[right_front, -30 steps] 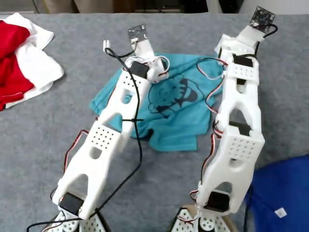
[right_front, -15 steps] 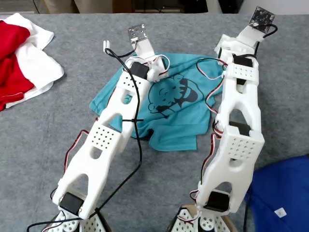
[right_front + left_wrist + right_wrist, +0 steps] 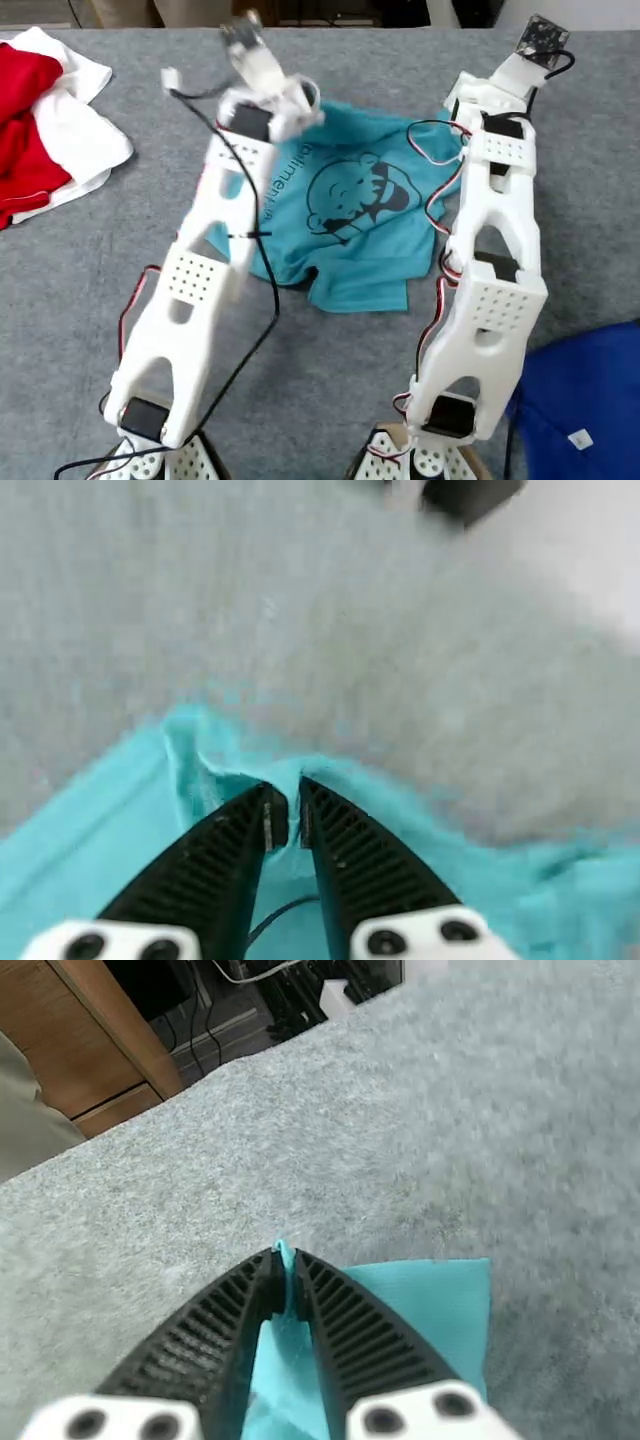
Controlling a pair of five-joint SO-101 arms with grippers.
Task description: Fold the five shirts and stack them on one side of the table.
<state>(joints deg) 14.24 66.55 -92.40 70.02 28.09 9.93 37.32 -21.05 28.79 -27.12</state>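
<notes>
Advice for the fold: raise both pinched corners level and in step, keep the cloth taut, bring the far edge toward the near hem. See the left gripper (image 3: 284,815) nipped nearly closed on a ruck at the far edge of the teal shirt (image 3: 360,215), the right gripper (image 3: 283,1270) clamped likewise on a far corner, cloth peeking between its fingers (image 3: 215,1330). Lies print-up on the grey table (image 3: 60,300) between both arms.

Bright, even overhead light on table (image 3: 80,300), I note. Soft shadow from left arm (image 3: 195,280) falls on teal shirt (image 3: 370,250). Far table glares pale, left wrist view.
</notes>
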